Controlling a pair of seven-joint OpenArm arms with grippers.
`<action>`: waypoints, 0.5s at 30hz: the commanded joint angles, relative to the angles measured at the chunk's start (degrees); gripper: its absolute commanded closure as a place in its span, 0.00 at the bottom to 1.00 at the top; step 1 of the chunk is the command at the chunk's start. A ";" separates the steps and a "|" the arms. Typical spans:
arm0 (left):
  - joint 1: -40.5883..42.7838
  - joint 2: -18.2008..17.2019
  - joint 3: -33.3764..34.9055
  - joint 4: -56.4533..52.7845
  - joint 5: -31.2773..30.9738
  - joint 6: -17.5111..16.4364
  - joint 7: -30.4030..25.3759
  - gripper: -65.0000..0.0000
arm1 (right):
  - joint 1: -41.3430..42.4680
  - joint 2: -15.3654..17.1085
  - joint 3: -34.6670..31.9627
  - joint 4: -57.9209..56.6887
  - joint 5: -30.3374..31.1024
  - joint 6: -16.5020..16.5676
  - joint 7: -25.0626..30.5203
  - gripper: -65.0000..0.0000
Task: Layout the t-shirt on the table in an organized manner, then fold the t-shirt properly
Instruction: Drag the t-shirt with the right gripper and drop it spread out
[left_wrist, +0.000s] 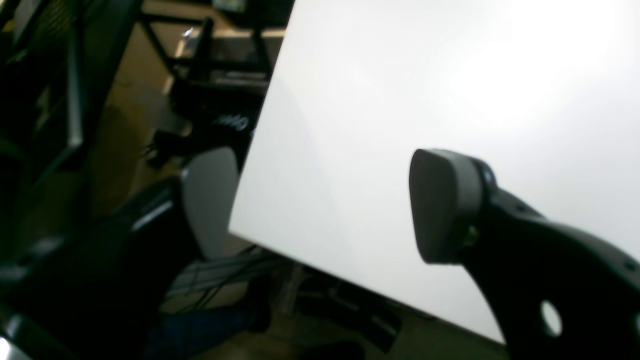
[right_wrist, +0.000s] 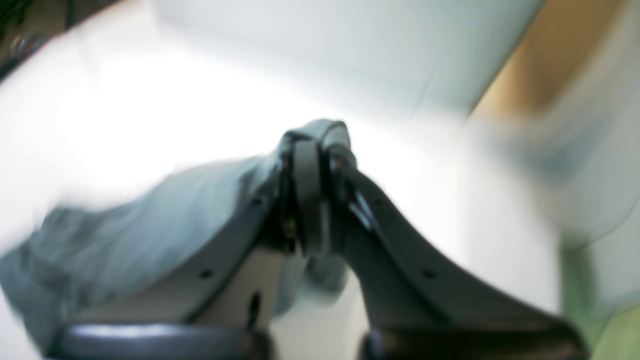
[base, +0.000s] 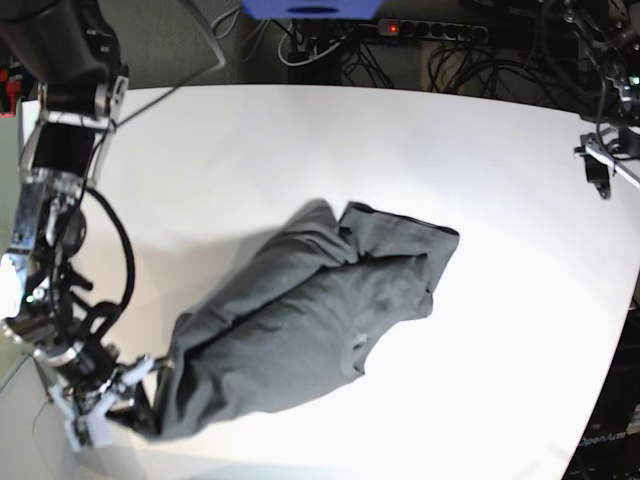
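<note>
- Jaws: right gripper (right_wrist: 312, 150) pinched together on a fold of the t-shirt (base: 300, 320); wrist view is blurry but cloth clearly wraps the closed tips. Left gripper (left_wrist: 320, 200) has jaws wide apart, nothing btwn them, only bare white table (left_wrist: 400, 75) underneath.
- In the base view, right gripper (base: 140, 395) sits at the near-left corner of the tabletop, clamped on the shirt's lower-left end. Which part of the garment that is (hem, sleeve?) can't tell.
- Left arm is parked off at the far-right edge of the table (base: 500, 150), well apart from the shirt; barely visible in base view.
- Shirt pos: bunched in a long diagonal heap, running from the near-left corner up toward the tabletop's middle. Thick overlapping folds and creases, no sleeve or collar clearly readable.
- Progress, my read: early. Layout step not done, as shirt isn't flat, squared or spread. No proper fold started; the overlaps look like crumple, not deliberate folds.
- Left to do: spread the cloth flat w/ sleeves out, smooth it, then do the folds.
- Rel. to jaws: shirt trails away from right gripper toward table centre; left gripper has no contact w/ it at all.
</note>
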 joint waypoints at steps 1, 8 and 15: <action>-0.06 -0.84 -0.31 1.00 -0.53 0.42 -0.94 0.19 | -0.11 1.73 0.37 0.37 1.15 -0.06 3.39 0.89; -0.41 -0.84 -0.05 1.00 -0.97 0.42 -0.85 0.19 | -6.88 5.33 4.33 -1.03 1.24 -0.06 4.44 0.50; -3.05 0.39 0.48 1.08 -1.76 0.42 -0.85 0.19 | -11.18 5.07 12.68 4.42 1.33 -0.06 4.44 0.30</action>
